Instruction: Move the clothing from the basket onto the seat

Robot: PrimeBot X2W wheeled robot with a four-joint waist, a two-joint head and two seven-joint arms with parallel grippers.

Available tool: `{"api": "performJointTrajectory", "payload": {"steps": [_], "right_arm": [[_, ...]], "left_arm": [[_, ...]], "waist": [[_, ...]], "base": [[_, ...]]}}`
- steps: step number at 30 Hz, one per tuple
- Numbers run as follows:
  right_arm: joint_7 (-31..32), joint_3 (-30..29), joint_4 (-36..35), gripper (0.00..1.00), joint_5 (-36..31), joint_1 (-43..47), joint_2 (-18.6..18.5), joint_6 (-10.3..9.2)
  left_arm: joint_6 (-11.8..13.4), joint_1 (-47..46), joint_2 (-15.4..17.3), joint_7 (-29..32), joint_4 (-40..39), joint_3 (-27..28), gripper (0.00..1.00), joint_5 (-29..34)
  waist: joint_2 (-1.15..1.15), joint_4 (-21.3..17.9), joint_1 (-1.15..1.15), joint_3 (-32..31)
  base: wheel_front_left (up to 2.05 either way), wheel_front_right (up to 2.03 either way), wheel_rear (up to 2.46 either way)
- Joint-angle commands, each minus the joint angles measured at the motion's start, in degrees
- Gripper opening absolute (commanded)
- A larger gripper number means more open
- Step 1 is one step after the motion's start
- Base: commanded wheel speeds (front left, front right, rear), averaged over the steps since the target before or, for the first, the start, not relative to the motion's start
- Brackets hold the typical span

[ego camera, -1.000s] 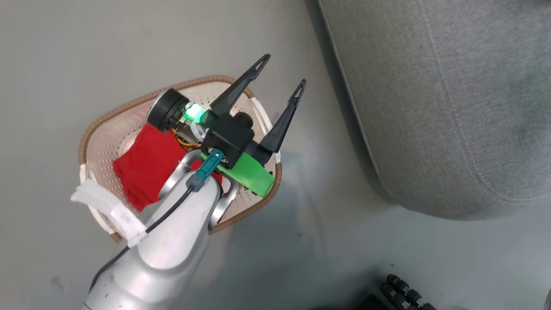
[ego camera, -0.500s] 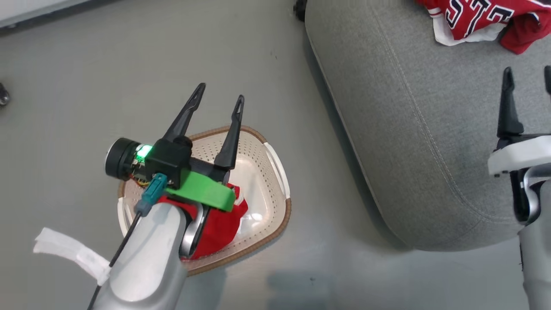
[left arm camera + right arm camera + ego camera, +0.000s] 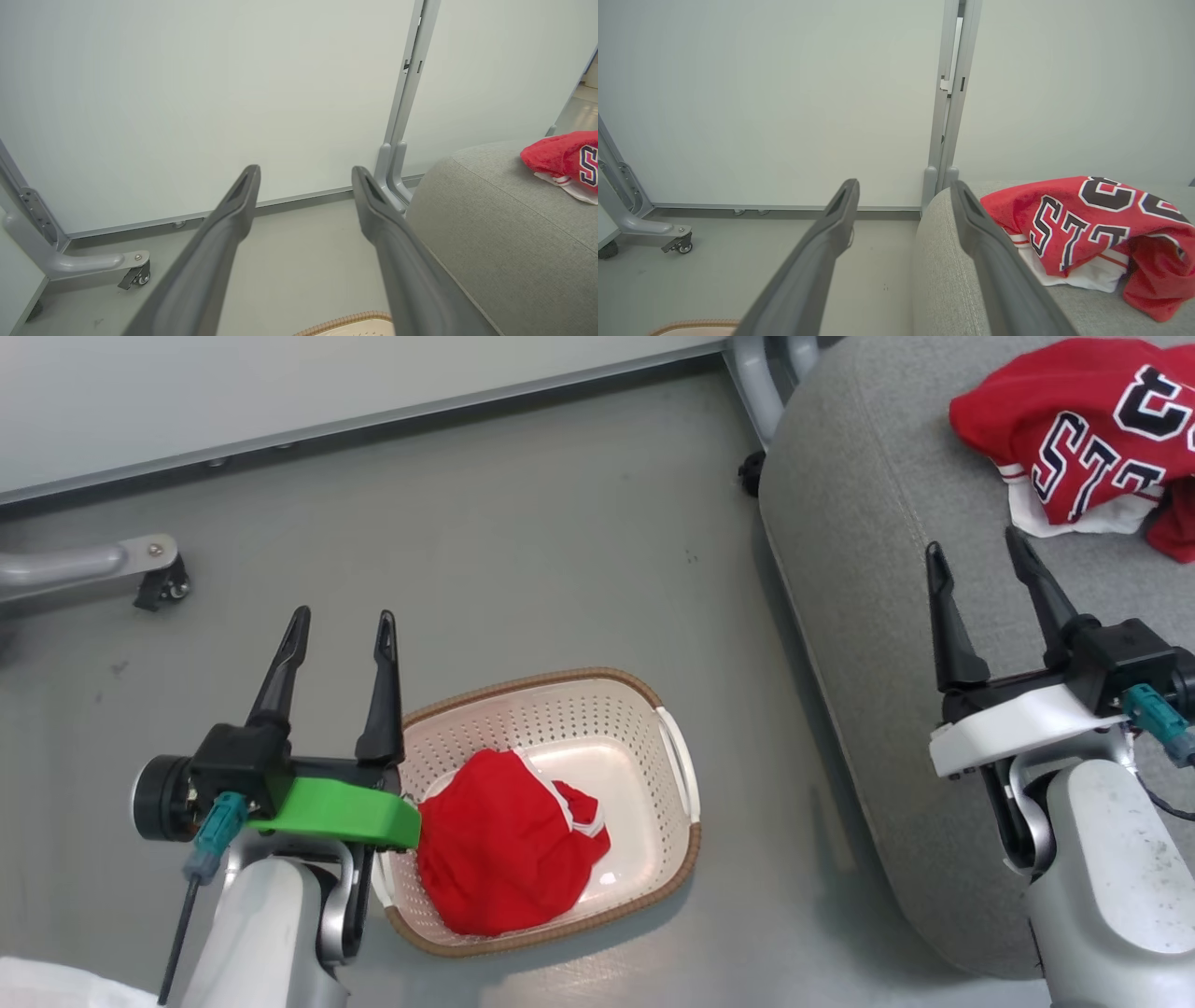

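Note:
The red shorts point(image 3: 509, 882) lie crumpled in the cream perforated basket point(image 3: 653, 747) on the floor. The red jersey point(image 3: 1074, 439) with black-and-white lettering rests on the grey seat point(image 3: 868, 616); it shows too as the jersey point(image 3: 1083, 219) in the right wrist view and as the jersey point(image 3: 565, 156) in the left wrist view. My left gripper point(image 3: 342, 637) is open and empty, just left of the basket's rim. My right gripper point(image 3: 976, 555) is open and empty over the seat, short of the jersey.
A white partition wall point(image 3: 280, 383) runs along the back, with a grey wheeled foot point(image 3: 140, 565) at the left and a post foot point(image 3: 761, 373) beside the seat's far corner. Grey floor point(image 3: 523, 560) surrounds the basket.
The head camera has tilted up and shifted, bringing the wall and more of the jersey into view. My left arm has drawn back from above the basket to its left side, uncovering the shorts.

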Motion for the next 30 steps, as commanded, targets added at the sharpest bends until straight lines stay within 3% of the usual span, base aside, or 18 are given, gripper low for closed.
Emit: {"api": "performJointTrajectory", "payload": {"steps": [1,12,30], "right_arm": [[-0.01,0.52,-0.31,1.0,0.35,1.05,0.21,-0.06],[-0.01,5.65,-2.25,1.0,0.05,4.26,2.95,-0.06],[-0.02,6.38,-7.88,1.0,0.42,16.4,4.31,-0.06]], "left_arm": [[0.07,1.56,-0.2,-0.04,-0.35,1.09,1.0,0.34],[-0.48,7.68,-1.66,-0.04,-2.17,8.04,1.0,1.57],[-1.82,13.79,-2.19,-0.03,-2.75,8.43,1.0,4.1]], "waist": [[0.0,3.35,0.0,-3.25],[0.0,5.63,0.0,-8.01],[0.0,4.7,0.0,-12.13]], "base": [[0.0,0.0,0.0],[0.0,0.0,0.0],[0.0,0.0,0.0]]}}
